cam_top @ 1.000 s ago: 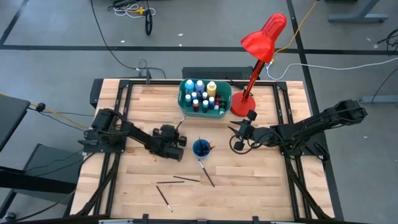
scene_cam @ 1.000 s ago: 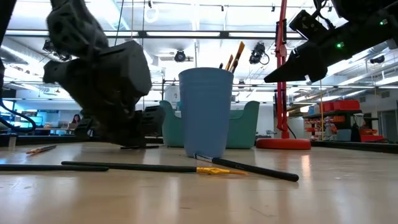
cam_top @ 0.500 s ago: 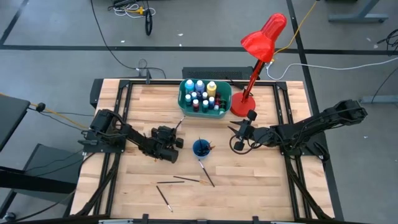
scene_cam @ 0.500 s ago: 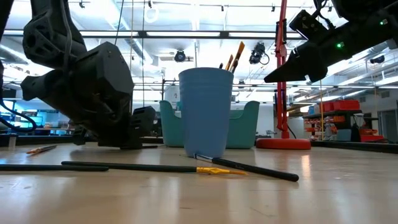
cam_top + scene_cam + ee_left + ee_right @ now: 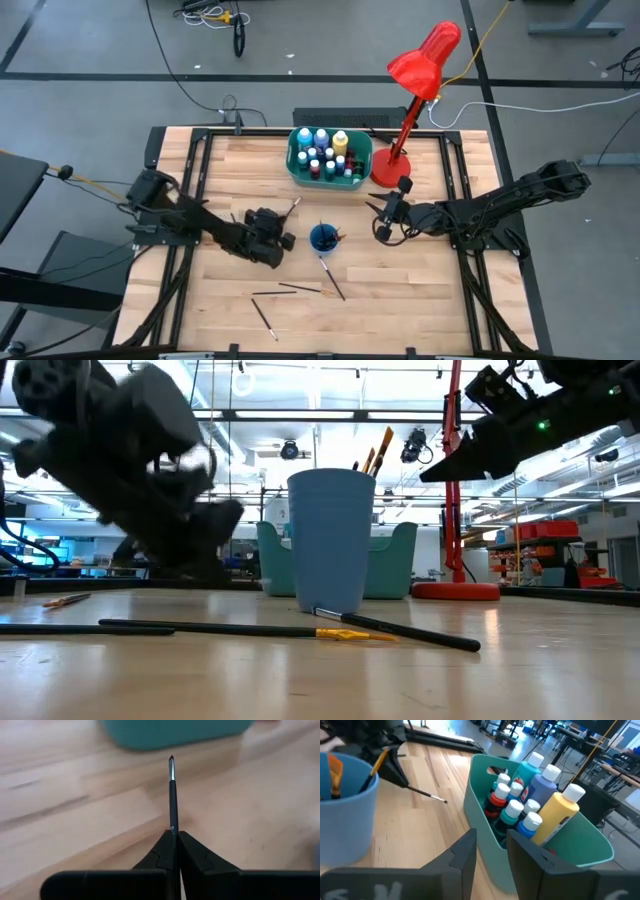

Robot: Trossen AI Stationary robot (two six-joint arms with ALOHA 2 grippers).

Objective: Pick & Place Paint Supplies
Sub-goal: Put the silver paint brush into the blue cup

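High view: the left gripper (image 5: 283,222) has lifted a little since a second ago, its fingers (image 5: 192,855) now clamped on a thin brush (image 5: 172,795) pointing at the tub (image 5: 330,152). Right of it stands the blue cup (image 5: 323,238). The right gripper (image 5: 380,222), jaws apart, hardly moves.

Even overhead light is cast; the left arm (image 5: 130,460) is blurred, and the teal tub (image 5: 175,732) is defocused.
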